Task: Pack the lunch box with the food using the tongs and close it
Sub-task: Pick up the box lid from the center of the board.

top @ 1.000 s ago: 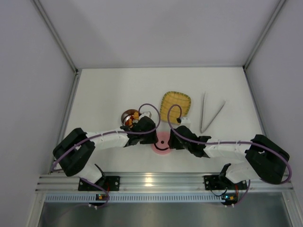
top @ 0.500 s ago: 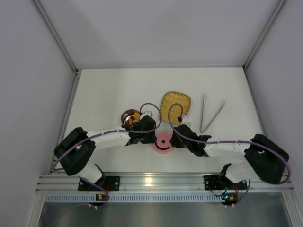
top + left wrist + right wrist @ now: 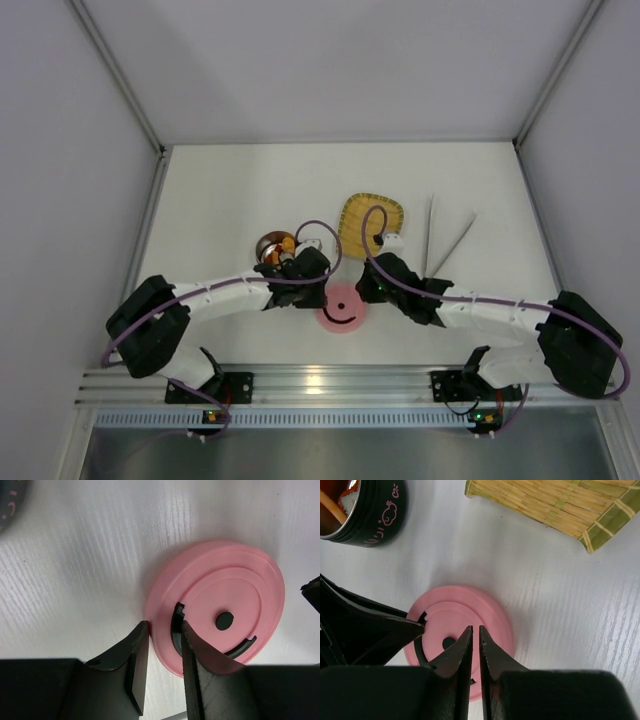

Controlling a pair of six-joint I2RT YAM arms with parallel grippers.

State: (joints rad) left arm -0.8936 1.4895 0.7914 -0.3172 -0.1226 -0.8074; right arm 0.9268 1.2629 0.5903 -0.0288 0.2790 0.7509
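The pink lid (image 3: pixel 342 306) with its black smile mark lies on the table between both grippers. My left gripper (image 3: pixel 165 632) is shut on the lid's (image 3: pixel 225 600) left rim, one finger outside the edge and one on top. My right gripper (image 3: pixel 475 630) hangs shut just over the lid's (image 3: pixel 495 615) top, with nothing between its fingers. The lunch box (image 3: pixel 277 246) stands to the lid's upper left, its dark outer wall (image 3: pixel 375 515) printed with pink marks. Orange food (image 3: pixel 282 242) sits inside it. The tongs (image 3: pixel 443 240) lie on the table at the right, untouched.
A yellow woven tray (image 3: pixel 371 221) lies behind the lid, near my right wrist; its corner (image 3: pixel 560 510) shows in the right wrist view. White walls enclose the table on three sides.
Both grippers have closed: the left onto the lid's rim, the right on nothing above it. The right arm's elbow has swung outward, and more of the lid now shows.
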